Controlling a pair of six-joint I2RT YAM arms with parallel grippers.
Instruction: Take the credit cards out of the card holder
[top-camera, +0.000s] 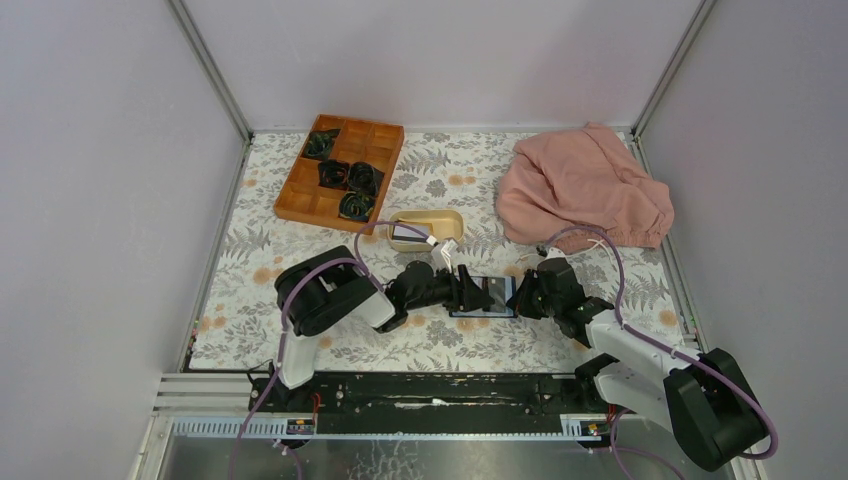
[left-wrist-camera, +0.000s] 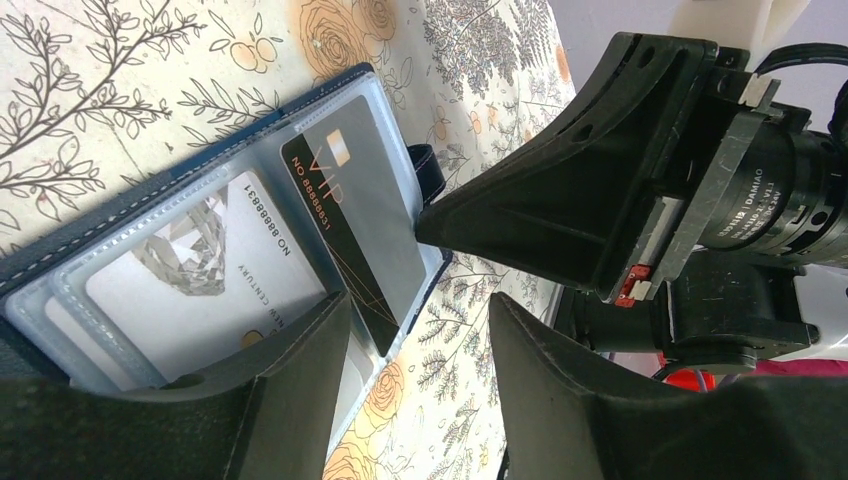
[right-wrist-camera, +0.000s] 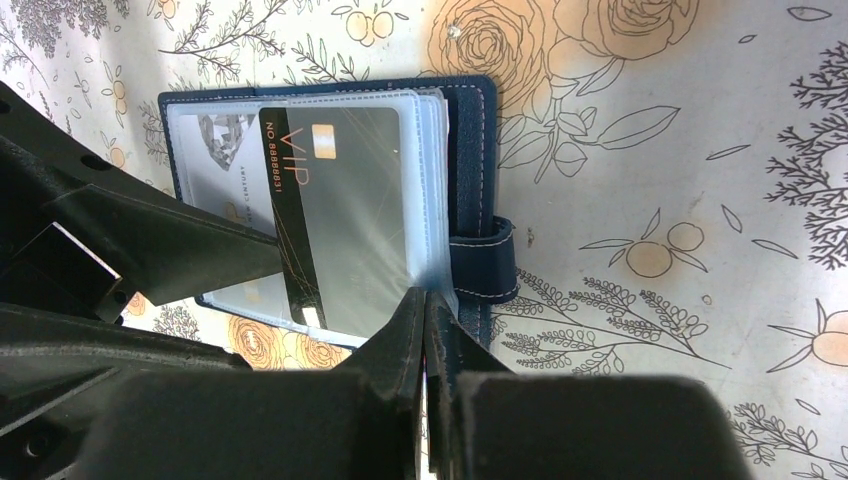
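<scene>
Between spread left gripper (left-wrist-camera: 420, 330) and shut right gripper (right-wrist-camera: 425, 300), open navy card holder (right-wrist-camera: 468, 150), black VIP card (right-wrist-camera: 340, 200) askew inside.

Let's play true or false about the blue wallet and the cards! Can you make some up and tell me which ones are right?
1. The card holder lies open on the table. True.
2. The black card is already out and lying on the table. False: it still sits in a clear sleeve inside the card holder.
3. The black card says VIP. True.
4. The pink cloth covers the card holder. False: it lies apart, at the far right corner.
5. The right gripper has its jaws wide open. False: the jaws are shut, with their tips at the card holder's edge.
</scene>
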